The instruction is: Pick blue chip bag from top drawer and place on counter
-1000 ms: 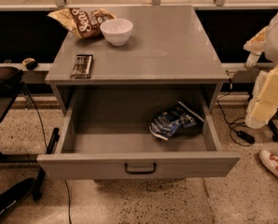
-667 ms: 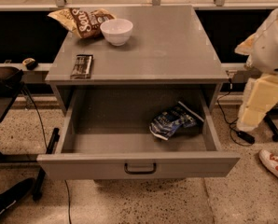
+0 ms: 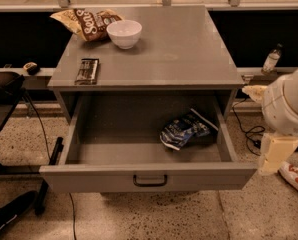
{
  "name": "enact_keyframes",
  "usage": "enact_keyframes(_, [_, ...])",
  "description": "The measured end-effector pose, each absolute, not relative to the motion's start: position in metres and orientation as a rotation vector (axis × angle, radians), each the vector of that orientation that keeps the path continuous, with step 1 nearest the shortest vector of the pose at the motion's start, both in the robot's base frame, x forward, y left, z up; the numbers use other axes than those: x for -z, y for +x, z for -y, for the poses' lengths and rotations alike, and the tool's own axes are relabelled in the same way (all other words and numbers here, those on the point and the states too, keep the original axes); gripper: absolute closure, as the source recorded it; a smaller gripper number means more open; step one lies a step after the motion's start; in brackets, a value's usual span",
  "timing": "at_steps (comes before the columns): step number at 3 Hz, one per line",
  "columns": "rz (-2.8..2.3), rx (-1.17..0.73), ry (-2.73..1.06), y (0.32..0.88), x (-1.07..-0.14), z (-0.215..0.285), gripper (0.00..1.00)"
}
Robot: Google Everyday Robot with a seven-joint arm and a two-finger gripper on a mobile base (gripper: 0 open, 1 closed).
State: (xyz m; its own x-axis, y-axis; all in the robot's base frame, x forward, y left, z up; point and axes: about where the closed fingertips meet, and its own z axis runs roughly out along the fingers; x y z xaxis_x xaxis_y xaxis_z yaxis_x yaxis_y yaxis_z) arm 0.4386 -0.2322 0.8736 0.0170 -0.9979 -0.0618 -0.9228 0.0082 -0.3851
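Bag (image 3: 185, 130) lies in open drawer (image 3: 149, 176), ungrasped, well apart from hand (image 3: 276, 154). Hand hangs outside the drawer wall nearest the bag; it is open. Remaining: reach, grasp, lift, place on desk (image 3: 179, 44).

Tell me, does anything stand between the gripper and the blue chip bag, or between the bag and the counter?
Only the right wall of the top drawer: the gripper hangs outside it, the blue chip bag lies inside, uncovered. Nothing visible blocks the way up to the counter.
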Motion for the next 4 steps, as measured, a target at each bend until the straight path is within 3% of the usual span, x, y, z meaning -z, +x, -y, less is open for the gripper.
enact_keyframes(2, [-1.855, 0.394, -2.023, 0.465, -0.857, 0.233, 0.00])
enact_keyframes(4, [-1.662, 0.453, -2.082, 0.547, -0.780, 0.233, 0.00])
